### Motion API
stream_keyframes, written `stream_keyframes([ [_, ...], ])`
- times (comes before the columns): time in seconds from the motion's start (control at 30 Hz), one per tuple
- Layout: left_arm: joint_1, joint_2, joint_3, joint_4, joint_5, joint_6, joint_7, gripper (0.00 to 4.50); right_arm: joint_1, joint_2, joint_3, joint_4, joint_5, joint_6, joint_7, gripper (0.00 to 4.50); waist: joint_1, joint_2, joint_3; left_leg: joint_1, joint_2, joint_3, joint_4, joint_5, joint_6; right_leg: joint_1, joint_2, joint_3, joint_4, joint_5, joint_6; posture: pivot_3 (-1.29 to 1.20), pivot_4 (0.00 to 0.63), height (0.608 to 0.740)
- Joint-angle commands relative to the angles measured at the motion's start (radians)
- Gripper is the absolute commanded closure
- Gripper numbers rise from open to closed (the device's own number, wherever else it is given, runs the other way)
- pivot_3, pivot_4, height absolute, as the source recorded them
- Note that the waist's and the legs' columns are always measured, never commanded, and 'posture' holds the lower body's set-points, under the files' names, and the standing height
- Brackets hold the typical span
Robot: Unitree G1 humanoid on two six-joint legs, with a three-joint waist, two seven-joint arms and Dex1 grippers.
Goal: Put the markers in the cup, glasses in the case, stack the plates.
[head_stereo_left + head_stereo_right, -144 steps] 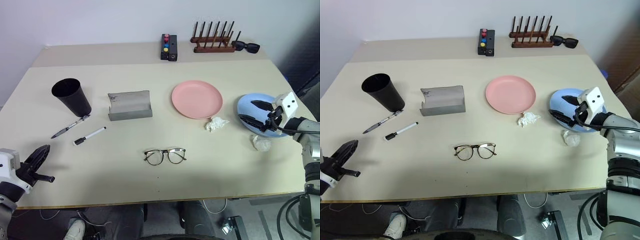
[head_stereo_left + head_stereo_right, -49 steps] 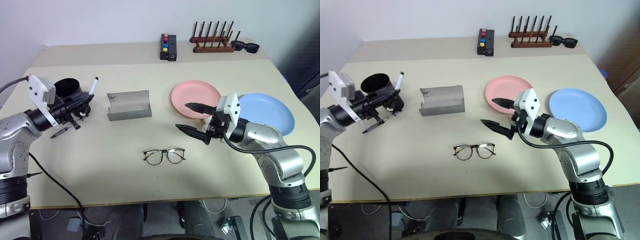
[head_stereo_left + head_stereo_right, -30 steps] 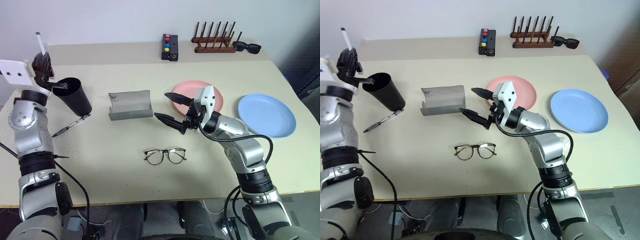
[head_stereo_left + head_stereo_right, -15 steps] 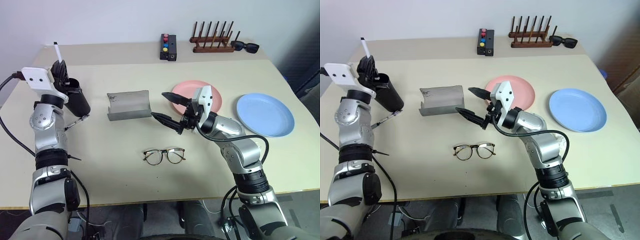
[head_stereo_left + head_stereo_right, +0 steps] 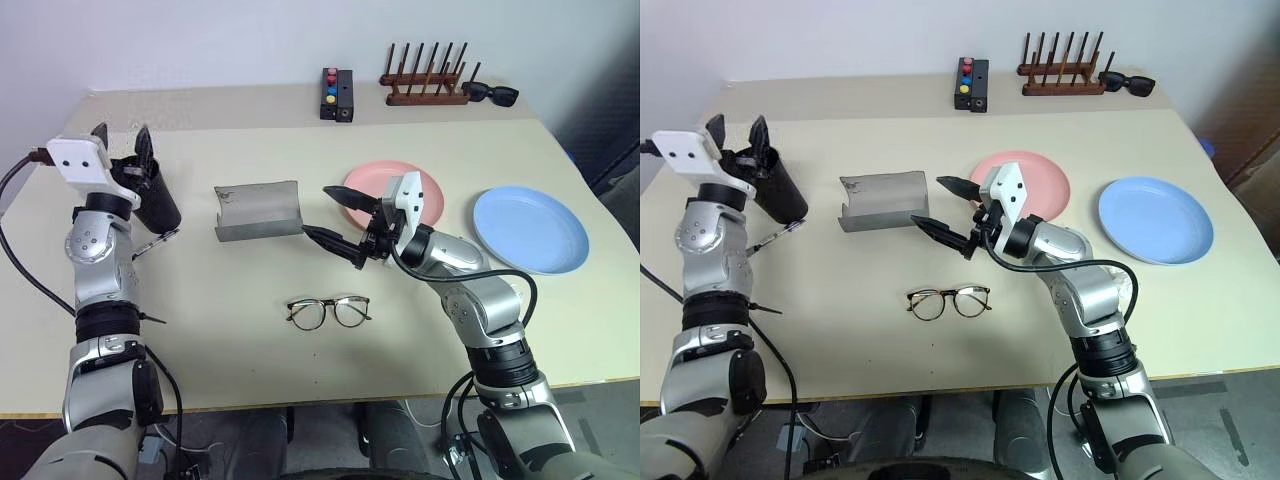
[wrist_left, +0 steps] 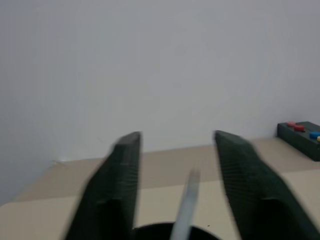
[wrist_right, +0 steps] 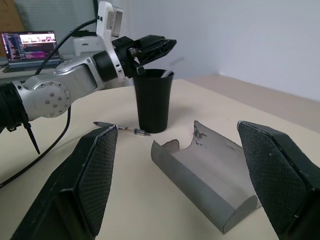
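My left gripper (image 5: 121, 135) stands open just above the rim of the black cup (image 5: 158, 205). The white marker (image 6: 184, 210) shows blurred between its spread fingers, touching neither, with its lower end in the cup. On the table by the cup's foot lies the dark marker (image 5: 150, 243). The grey case (image 5: 258, 210) lies open mid-table. My right gripper (image 5: 315, 210) hovers open and empty beside the case's right end, above the glasses (image 5: 328, 312). Behind that hand sits the pink plate (image 5: 385, 176), and the blue plate (image 5: 530, 228) lies at the right.
A black box with coloured buttons (image 5: 337, 93), a wooden peg rack (image 5: 425, 85) and black sunglasses (image 5: 492, 94) line the table's far edge. A laptop (image 7: 30, 45) stands off beyond the cup in the right wrist view.
My left gripper has opened over the cup, and the white marker that stuck up from its fingers has dropped down into the cup. The right arm has moved from the blue plate to beside the grey case.
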Motion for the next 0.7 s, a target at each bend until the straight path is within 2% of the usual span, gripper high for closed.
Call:
stream_keyframes([
  [0.03, 0.003, 0.003, 0.002, -0.047, -0.007, 0.0, 0.008, 1.11, -0.023, 0.006, 0.003, -0.052, 0.015, -0.004, 0.002, 0.6, 0.0, 0.0, 0.0, 0.0, 0.0, 0.0, 0.0, 0.0, 0.0, 0.0, 0.0, 0.0, 0.0, 0.0, 0.0, 0.0, 0.15, 0.734],
  [0.23, 0.003, 0.002, 0.008, -0.061, -0.018, 0.012, 0.006, 1.11, -0.024, 0.004, 0.002, -0.052, 0.014, -0.004, 0.002, 0.6, 0.0, 0.0, 0.0, 0.0, 0.0, 0.0, 0.0, 0.0, 0.0, 0.0, 0.0, 0.0, 0.0, 0.0, 0.0, 0.0, 0.15, 0.734],
  [0.33, 0.011, 0.043, 0.015, -0.114, -0.062, 0.074, -0.062, 1.11, -0.025, -0.001, -0.001, -0.054, 0.011, -0.004, 0.001, 0.6, 0.0, 0.0, 0.0, 0.0, 0.0, 0.0, 0.0, 0.0, 0.0, 0.0, 0.0, 0.0, 0.0, 0.0, 0.0, 0.0, 0.15, 0.734],
  [0.47, 0.093, 0.159, 0.034, -0.25, -0.202, 0.262, -0.284, 1.11, -0.024, -0.013, -0.012, -0.053, 0.009, -0.005, -0.002, 0.6, -0.018, 0.0, 0.0, 0.0, 0.0, 0.0, -0.001, 0.0, 0.0, -0.001, 0.0, 0.0, 0.001, 0.0, 0.0, 0.0, 0.15, 0.734],
  [0.6, 0.239, 0.331, 0.064, -0.359, -0.326, 0.483, -0.501, 0.01, -0.022, -0.025, -0.021, -0.044, 0.008, -0.01, 0.002, 0.6, -0.032, 0.0, 0.0, 0.0, 0.001, 0.0, -0.002, 0.0, 0.0, -0.002, 0.0, 0.001, 0.001, 0.0, 0.0, 0.0, 0.15, 0.734],
  [0.7, 0.352, 0.463, 0.052, -0.399, -0.338, 0.602, -0.64, 0.01, -0.03, -0.029, -0.024, -0.03, 0.008, -0.015, 0.006, 0.6, -0.03, 0.001, 0.0, 0.0, 0.001, 0.0, -0.003, 0.0, 0.0, -0.003, 0.001, 0.001, 0.003, -0.001, -0.001, 0.0, 0.15, 0.734],
])
